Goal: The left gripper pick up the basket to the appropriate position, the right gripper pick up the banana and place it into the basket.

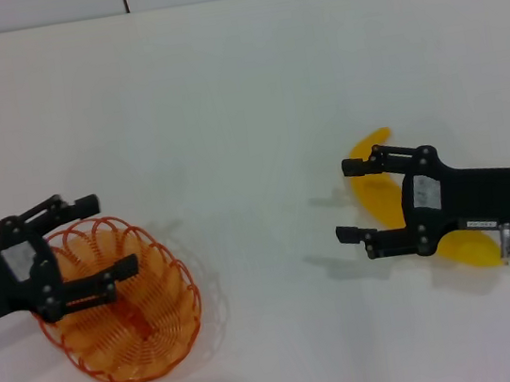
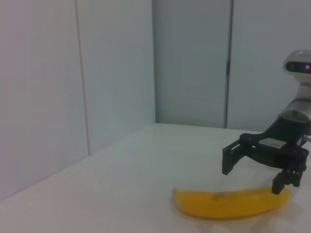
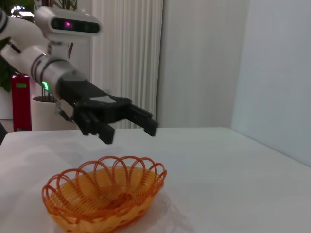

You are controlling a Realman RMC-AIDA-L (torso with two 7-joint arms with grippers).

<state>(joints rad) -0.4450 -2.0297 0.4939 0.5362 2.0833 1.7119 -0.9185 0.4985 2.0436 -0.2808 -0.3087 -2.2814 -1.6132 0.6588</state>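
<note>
Shallow oval basket of looped orange wire (image 1: 157, 330), scalloped rim, sitting upright on the table's left. Smooth bright-yellow curved banana (image 1: 376, 195) lying flat, well apart on the right.

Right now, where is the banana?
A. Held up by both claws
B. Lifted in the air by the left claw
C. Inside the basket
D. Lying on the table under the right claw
D. The banana lies flat on the table, with the open right gripper just above it; the basket over by the left gripper holds no fruit.
</note>
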